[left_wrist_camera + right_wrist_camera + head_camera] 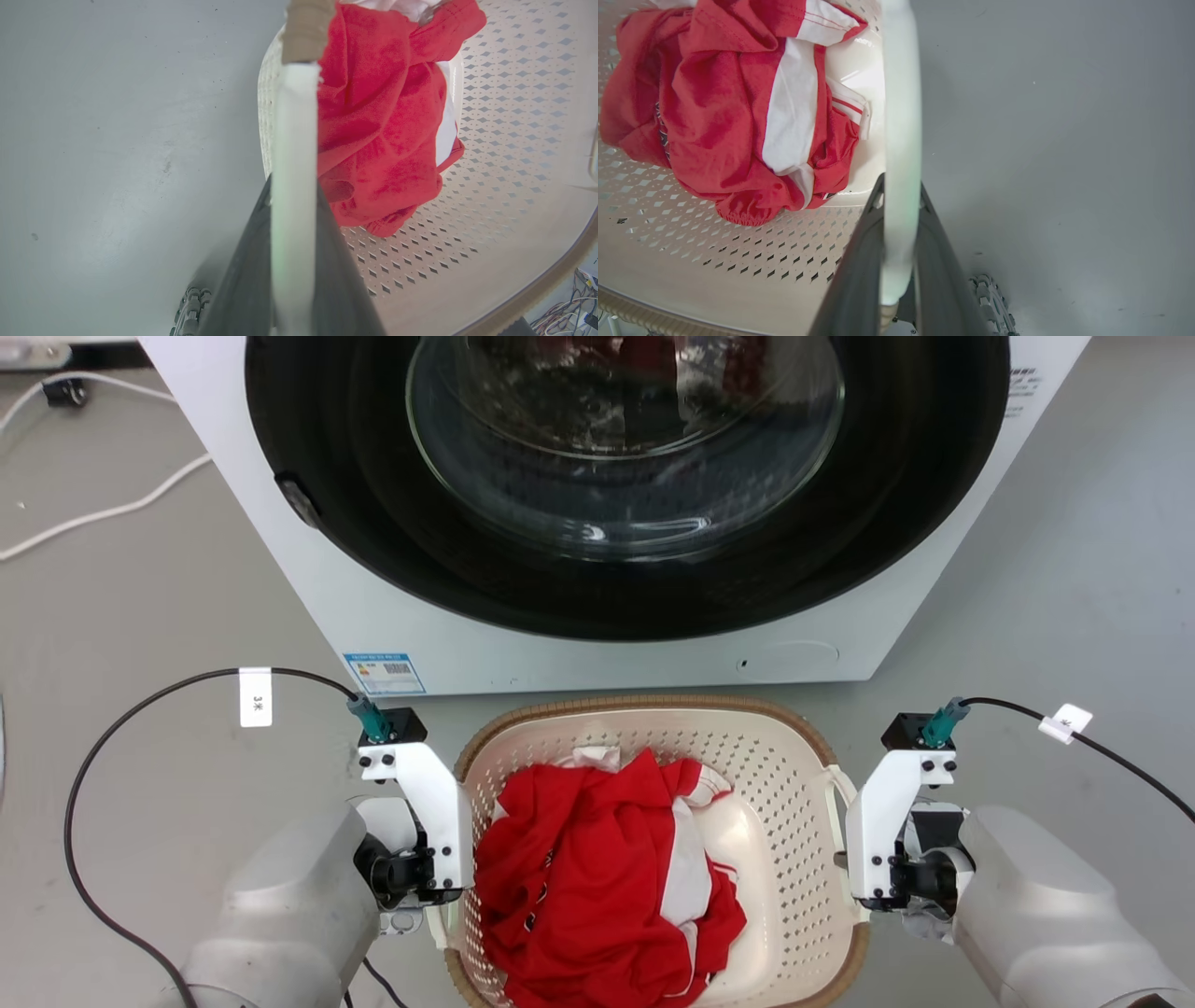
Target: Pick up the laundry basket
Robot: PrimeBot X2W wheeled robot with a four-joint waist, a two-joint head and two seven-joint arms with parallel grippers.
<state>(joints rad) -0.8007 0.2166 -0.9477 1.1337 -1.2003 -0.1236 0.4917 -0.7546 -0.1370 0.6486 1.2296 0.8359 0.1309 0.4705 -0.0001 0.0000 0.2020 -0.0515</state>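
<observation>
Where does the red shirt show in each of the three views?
Head view: shirt lower centre, inside the basket.
Left wrist view: shirt upper centre, right of the left handle.
Right wrist view: shirt upper left, left of the right handle.
Shared landmark: the basket's perforated wall.

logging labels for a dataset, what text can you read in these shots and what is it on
"3米": left cable tag
sticker on the washer: barcode and print, too small to read
corner print at the washer's top right: too small to read
right cable tag: mark too blurred to read
</observation>
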